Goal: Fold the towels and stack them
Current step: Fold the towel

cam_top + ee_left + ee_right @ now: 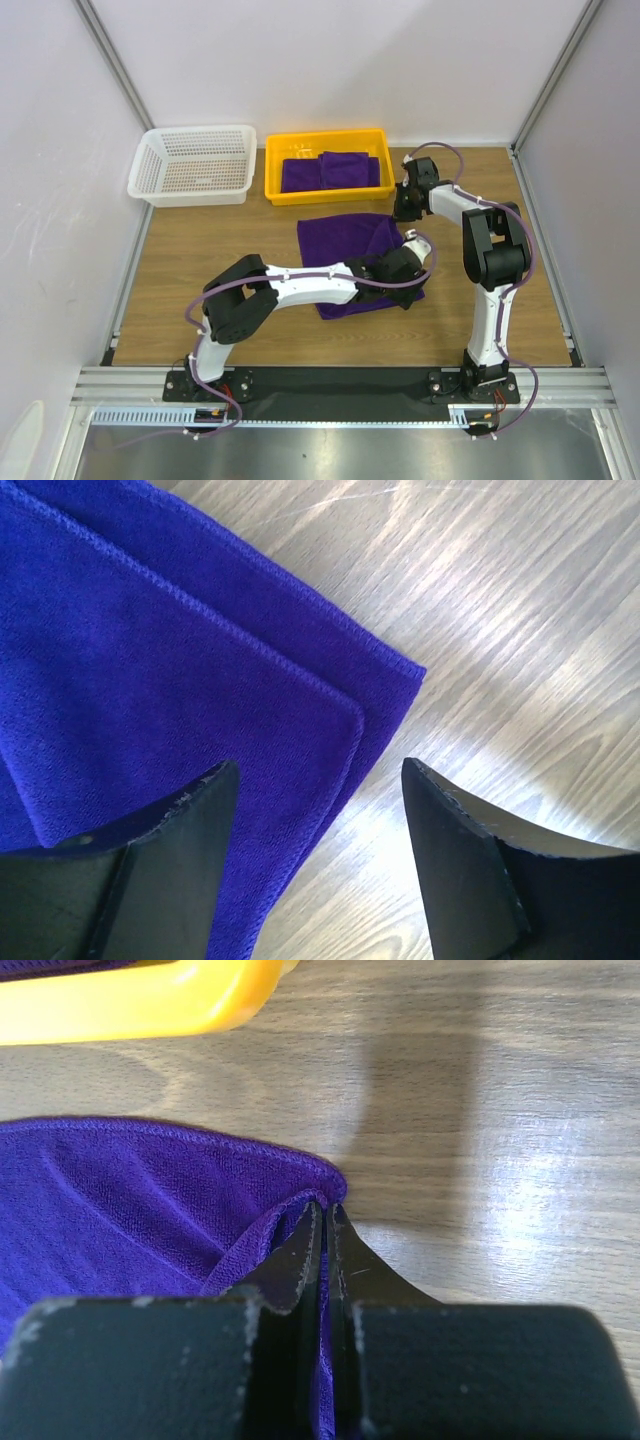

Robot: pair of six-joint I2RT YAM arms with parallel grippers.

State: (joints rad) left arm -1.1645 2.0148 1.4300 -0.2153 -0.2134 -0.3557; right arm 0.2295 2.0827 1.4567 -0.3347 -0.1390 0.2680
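Observation:
A deep purple towel [340, 242] lies on the wooden table in front of the yellow tray, folded so that two layers show at its corner [150, 660]. My left gripper [418, 250] hovers open at the towel's right edge. In the left wrist view the left gripper [318, 780] has one finger [170, 850] over the cloth and the other [460, 850] over bare wood. My right gripper [405, 212] is shut on the towel's far right corner. In the right wrist view the right gripper [327, 1215] has the towel's hem [130, 1200] pinched between its pads. More folded towels [330, 170] lie in the tray.
The yellow tray [275, 165] stands at the back centre, its rim [130, 1000] just beyond the right gripper. A white mesh basket [193, 165] sits to its left. White walls with metal posts close in the table on three sides.

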